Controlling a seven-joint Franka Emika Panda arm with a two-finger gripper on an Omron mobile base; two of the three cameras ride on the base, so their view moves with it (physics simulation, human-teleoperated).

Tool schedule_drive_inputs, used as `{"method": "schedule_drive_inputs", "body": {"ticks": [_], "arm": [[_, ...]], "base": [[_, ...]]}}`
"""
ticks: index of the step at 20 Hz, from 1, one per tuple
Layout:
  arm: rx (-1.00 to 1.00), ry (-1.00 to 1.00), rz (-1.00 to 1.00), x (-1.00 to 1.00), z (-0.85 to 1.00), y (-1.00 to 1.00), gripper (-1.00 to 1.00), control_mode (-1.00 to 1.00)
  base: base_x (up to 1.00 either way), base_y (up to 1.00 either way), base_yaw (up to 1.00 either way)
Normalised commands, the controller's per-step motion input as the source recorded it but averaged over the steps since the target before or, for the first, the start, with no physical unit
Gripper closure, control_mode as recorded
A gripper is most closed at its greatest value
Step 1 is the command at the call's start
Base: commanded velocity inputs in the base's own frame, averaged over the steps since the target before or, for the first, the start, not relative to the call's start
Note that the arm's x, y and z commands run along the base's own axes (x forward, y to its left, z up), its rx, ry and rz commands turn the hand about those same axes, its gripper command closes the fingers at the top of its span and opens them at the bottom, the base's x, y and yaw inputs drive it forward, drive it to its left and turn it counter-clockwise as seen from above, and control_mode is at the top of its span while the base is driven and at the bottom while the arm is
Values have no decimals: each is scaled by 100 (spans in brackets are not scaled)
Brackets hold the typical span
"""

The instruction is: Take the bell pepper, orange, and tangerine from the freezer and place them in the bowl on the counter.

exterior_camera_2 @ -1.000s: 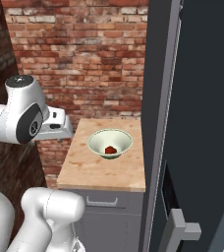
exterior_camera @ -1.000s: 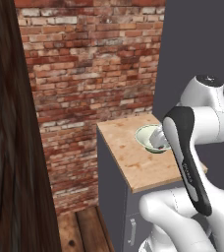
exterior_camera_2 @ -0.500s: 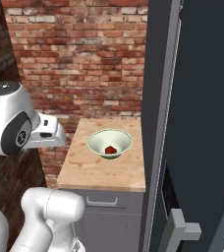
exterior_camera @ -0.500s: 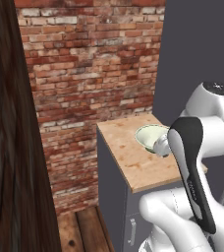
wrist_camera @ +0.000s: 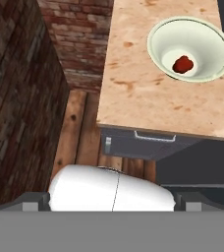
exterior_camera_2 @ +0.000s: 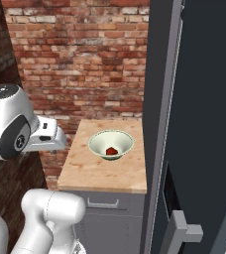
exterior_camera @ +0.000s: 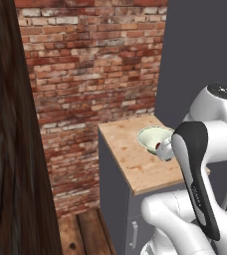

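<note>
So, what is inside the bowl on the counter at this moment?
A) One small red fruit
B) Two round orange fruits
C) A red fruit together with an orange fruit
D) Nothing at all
A: in the hand view and the right base view, the pale bowl on the wooden counter holds a single small glossy red bell pepper at its bottom, and no orange-coloured fruit is seen in it.

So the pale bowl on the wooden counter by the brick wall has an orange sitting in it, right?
Not quite. The bowl does sit on the wooden counter by the brick wall, but what lies in it is a small red bell pepper, not an orange. The right base view shows this clearly, and the hand view shows the same red piece in the bowl's middle.
</note>
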Motion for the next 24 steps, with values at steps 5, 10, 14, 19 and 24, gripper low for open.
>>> {"method": "schedule_drive_inputs", "body": {"ticks": [5,10,14,19,24], "arm": [[0,0,0,0,0,0,-100,-100],[0,0,0,-3,0,0,-100,-100],[0,0,0,0,0,0,-100,100],[0,0,0,0,0,0,-100,100],[0,0,0,0,0,0,-100,100]], "base": [[0,0,0],[0,0,0],[-68,0,0],[-96,-1,0],[-89,0,0]]}}
